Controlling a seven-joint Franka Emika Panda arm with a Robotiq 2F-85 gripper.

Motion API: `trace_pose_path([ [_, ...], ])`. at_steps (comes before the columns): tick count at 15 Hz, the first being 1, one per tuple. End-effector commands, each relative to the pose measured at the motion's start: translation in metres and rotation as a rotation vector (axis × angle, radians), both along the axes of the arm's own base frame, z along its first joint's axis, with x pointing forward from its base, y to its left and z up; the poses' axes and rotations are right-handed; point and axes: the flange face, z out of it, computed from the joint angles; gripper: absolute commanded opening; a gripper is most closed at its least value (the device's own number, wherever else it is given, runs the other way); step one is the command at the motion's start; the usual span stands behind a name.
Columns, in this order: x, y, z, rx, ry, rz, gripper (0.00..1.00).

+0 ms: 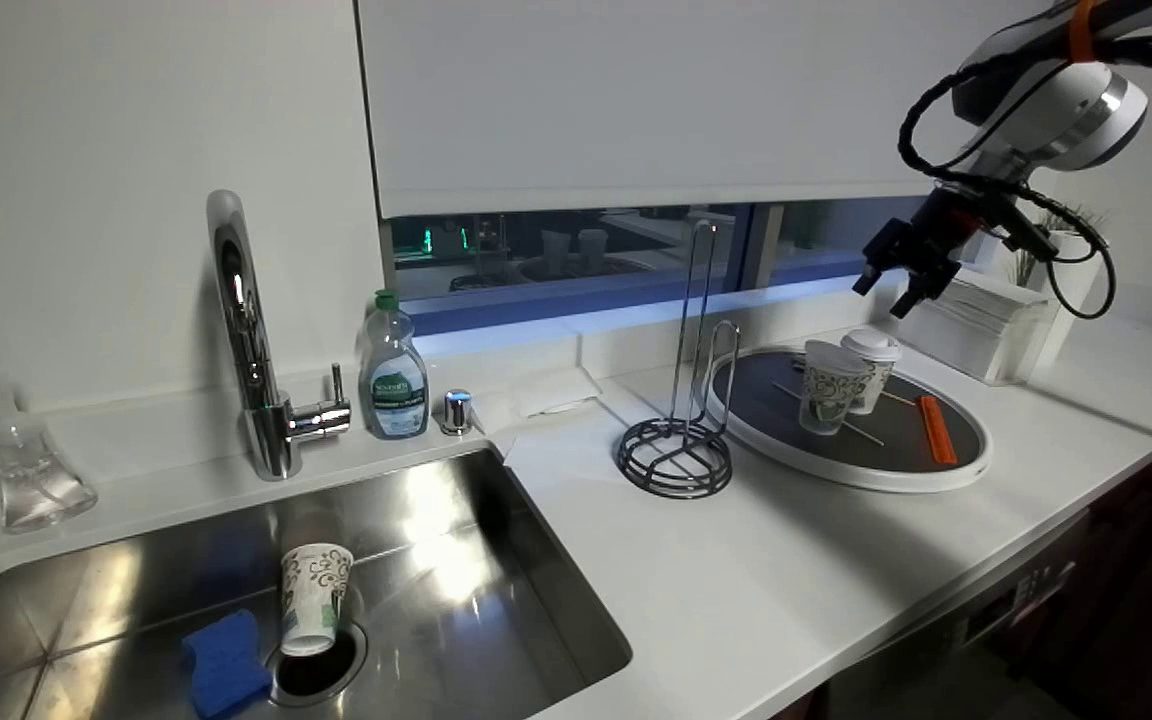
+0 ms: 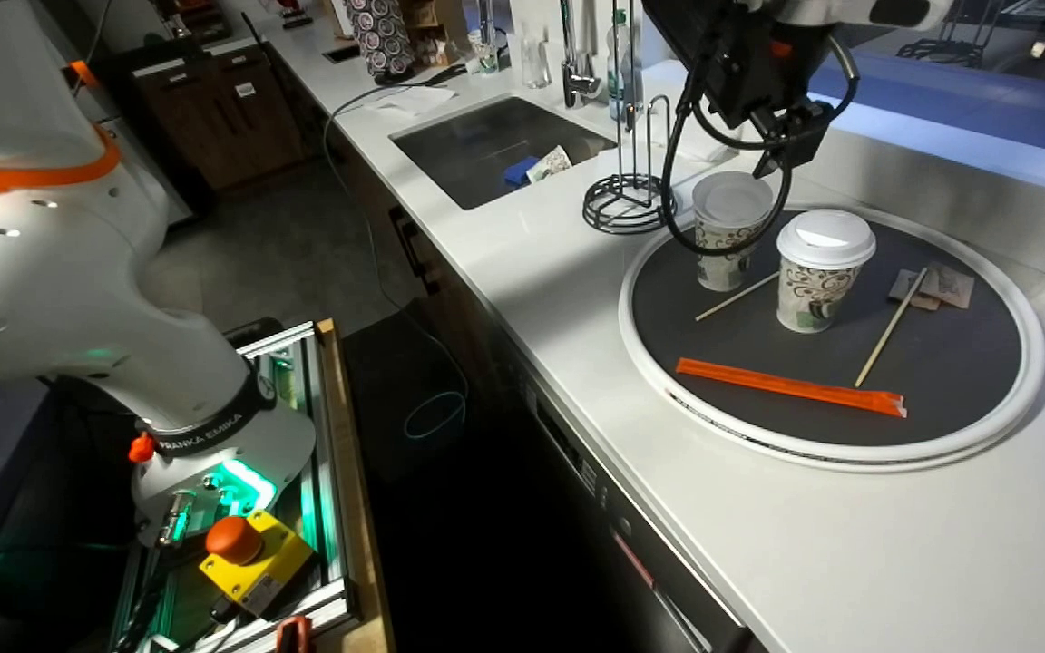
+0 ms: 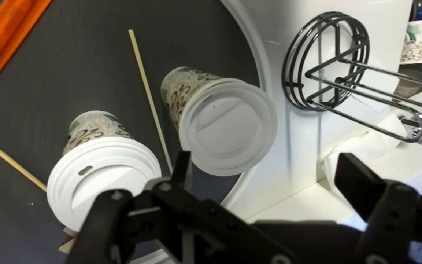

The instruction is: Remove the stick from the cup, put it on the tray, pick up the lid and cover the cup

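I have the gripper [image 1: 882,297] raised above the tray [image 2: 958,381]; its fingers [image 3: 359,187] stand spread, with a wide gap between them. Lower than the tool, a grey-lidded cup [image 2: 724,272] and a white-lidded cup [image 2: 808,295] stand upright on the tray; I cannot tell which of them the task means. In the wrist view, the grey lid [image 3: 229,128] shows ahead of the gap between the fingers, while the white lid [image 3: 103,165] is partly hidden behind the tool. Below the tool, one stick [image 2: 737,297] lies on the tray between the cups; another stick [image 2: 890,331] lies past the white-lidded cup, one end at the paper packets [image 2: 949,286]. An orange strip [image 2: 790,388] lies farther from the tool, near the tray's rim. On the tool's sink side, a wire stand [image 1: 676,420] is just beside the tray; well apart, a third cup [image 1: 314,590] lies in the sink [image 1: 476,640].
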Motion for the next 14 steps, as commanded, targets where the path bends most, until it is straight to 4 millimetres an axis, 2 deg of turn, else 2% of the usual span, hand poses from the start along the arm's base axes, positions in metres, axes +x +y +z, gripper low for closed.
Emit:
trace_pose_path([
  [1, -0.015, 0.01, 0.007, -0.11, 0.013, 0.017, 1.0],
  [11, -0.03, 0.011, 0.019, -0.234, -0.009, 0.049, 1.0],
  [12, -0.021, 0.007, 0.019, -0.205, -0.004, 0.059, 1.0],
  [14, -0.021, 0.006, 0.02, -0.207, -0.006, 0.059, 1.0],
])
